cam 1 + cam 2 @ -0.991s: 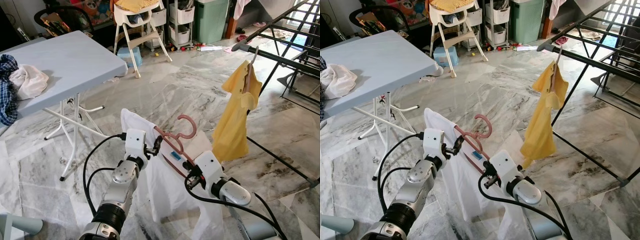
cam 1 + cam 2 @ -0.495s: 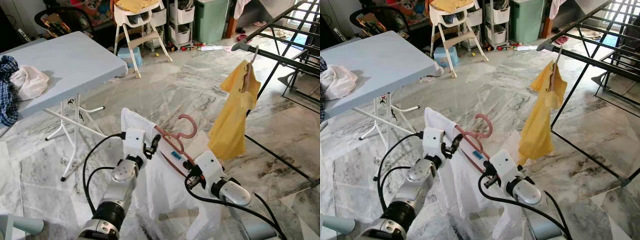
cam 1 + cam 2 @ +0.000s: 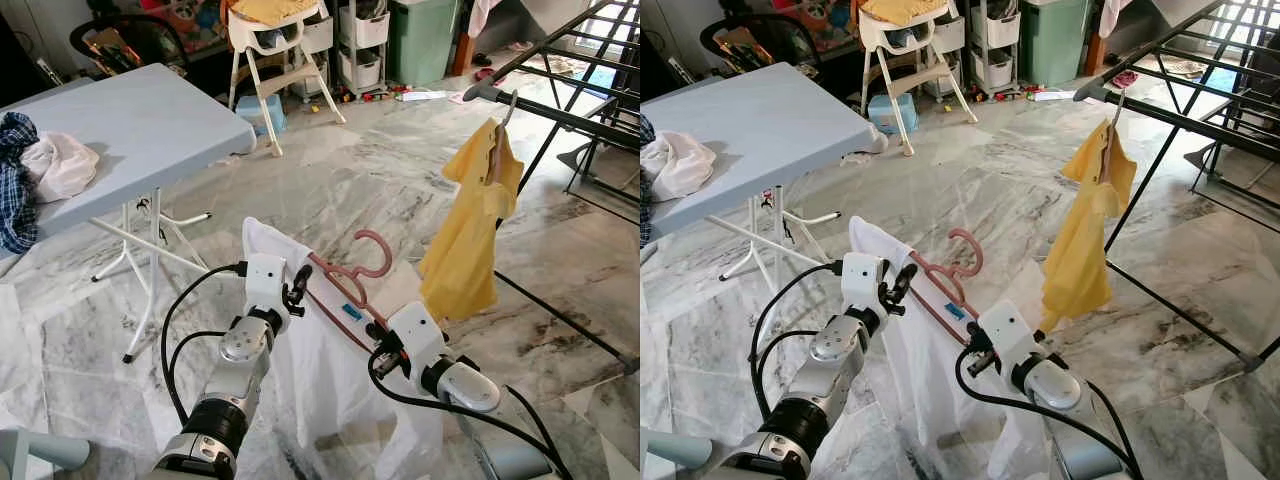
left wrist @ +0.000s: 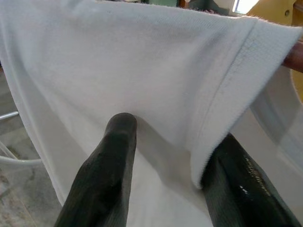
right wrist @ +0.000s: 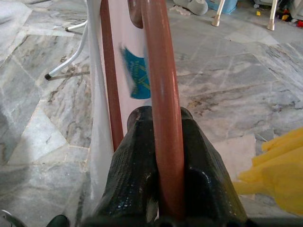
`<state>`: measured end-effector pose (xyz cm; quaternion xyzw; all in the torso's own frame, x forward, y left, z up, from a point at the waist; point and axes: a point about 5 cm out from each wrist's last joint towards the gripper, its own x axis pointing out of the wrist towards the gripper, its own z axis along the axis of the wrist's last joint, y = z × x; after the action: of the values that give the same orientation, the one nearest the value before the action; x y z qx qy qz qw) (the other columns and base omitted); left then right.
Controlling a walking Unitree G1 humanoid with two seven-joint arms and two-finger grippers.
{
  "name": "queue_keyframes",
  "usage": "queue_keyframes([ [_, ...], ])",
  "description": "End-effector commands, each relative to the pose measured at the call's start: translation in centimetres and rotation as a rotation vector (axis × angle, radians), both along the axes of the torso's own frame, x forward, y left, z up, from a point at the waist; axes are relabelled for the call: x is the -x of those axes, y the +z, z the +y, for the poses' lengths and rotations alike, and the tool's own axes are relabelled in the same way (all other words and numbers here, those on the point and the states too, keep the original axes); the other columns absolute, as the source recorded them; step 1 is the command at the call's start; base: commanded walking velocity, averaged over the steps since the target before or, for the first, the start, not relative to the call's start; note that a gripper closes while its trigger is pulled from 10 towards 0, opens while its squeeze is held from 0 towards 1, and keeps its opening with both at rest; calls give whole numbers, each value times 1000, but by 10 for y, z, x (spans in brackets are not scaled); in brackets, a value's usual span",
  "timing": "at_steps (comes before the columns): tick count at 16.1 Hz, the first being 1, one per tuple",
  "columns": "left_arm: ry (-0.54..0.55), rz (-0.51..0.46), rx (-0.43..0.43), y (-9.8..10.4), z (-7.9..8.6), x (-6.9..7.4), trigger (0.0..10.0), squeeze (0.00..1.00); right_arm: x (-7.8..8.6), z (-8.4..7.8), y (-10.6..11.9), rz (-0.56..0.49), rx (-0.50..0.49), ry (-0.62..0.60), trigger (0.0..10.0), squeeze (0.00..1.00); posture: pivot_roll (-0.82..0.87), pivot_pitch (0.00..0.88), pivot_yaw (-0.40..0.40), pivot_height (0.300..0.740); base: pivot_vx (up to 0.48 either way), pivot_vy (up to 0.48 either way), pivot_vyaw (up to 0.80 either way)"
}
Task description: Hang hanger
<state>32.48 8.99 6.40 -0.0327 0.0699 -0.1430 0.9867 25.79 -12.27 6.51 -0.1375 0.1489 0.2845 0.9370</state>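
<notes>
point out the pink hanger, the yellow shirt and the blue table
pink hanger [image 3: 372, 240]: left eye view, top of its hook.
yellow shirt [image 3: 468, 250]: left eye view, middle of the hanging body.
blue table [image 3: 140, 125]: left eye view, bare tabletop.

This is a lived-in family home, in a room given over to laundry and storage. A marble-tiled floor runs under a folding surface piled with crumpled clothes, and a black drying rack carries a yellow shirt on a hanger. Along the back wall stand a child's high chair, white storage drawers and a green laundry bin, with small toys scattered on the floor nearby
</notes>
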Motion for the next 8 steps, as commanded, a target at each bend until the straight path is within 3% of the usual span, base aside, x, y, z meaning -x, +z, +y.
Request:
queue_keyframes([
  [1, 17, -13, -12, 3, 5, -4, 0, 0, -2, 8, 8, -44, -19, 22, 10000, 0, -167, 20, 143, 740, 0, 0, 0],
  [8, 20, -32, 1, 5, 5, -4, 0, 0, -2, 7, 3, -35, 9, 21, 10000, 0, -160, 22, 135, 740, 0, 0, 0],
])
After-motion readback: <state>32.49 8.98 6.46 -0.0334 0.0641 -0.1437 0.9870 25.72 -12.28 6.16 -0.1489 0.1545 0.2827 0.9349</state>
